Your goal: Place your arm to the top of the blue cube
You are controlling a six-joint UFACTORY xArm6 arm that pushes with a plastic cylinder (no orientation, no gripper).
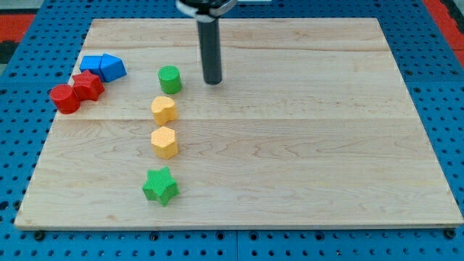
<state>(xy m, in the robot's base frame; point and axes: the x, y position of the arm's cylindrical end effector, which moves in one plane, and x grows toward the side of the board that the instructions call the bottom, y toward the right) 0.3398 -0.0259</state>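
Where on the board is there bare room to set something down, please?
The whole half to the view's right of my tip is bare wood. The view's left is crowded: blue blocks and red blocks at the edge, then a column from the green cylinder past yellow blocks to the green star.

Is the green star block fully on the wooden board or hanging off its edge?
Fully on. The green star sits wholly on the wooden board, with bare wood showing between it and the bottom edge.

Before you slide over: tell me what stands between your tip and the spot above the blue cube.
The green cylinder. My tip is right of the green cylinder, whose top reaches into the straight line to the bare wood above the blue cube.
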